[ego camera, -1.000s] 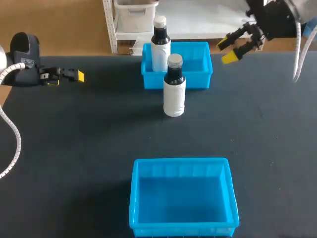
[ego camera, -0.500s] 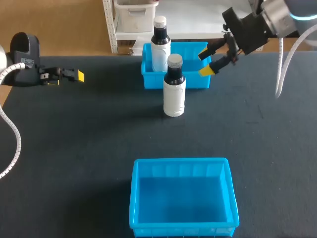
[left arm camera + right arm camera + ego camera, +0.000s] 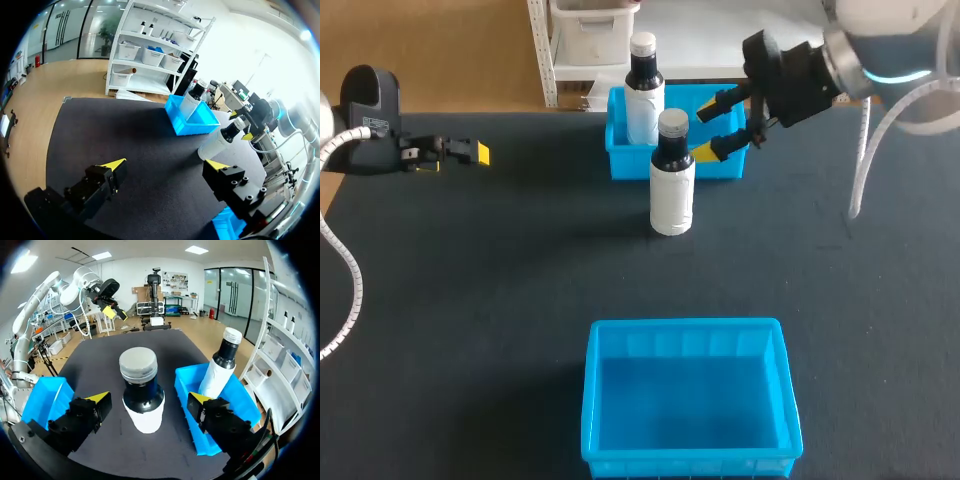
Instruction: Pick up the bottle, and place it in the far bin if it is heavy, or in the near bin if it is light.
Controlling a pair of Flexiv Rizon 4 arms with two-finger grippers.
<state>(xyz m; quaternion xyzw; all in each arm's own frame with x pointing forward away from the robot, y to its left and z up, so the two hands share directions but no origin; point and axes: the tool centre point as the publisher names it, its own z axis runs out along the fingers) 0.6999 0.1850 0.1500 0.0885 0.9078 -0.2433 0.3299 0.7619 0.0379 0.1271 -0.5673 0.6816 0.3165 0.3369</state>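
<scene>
White bottle (image 3: 672, 175), dark neck, grey cap, upright on black table (image 3: 470, 300). Far bin (image 3: 630, 162) just behind bottle, second bottle (image 3: 643, 90) upright inside. Right gripper (image 3: 706, 133) just right of bottle's cap, fingers spread. Near bin (image 3: 595, 400) well in front. Left gripper (image 3: 470, 152) far left.

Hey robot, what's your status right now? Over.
Left jaws open, off to the side. Right jaws open, standing bottle just ahead, no grip. Second bottle in far bin behind.

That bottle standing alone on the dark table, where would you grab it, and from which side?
Probably the white body of the bottle, just below its dark neck. It stands upright and round, so two fingers can close level on it from opposite sides. Come from the right, where the open right gripper is near its cap; the far bin stands close behind it.
</scene>
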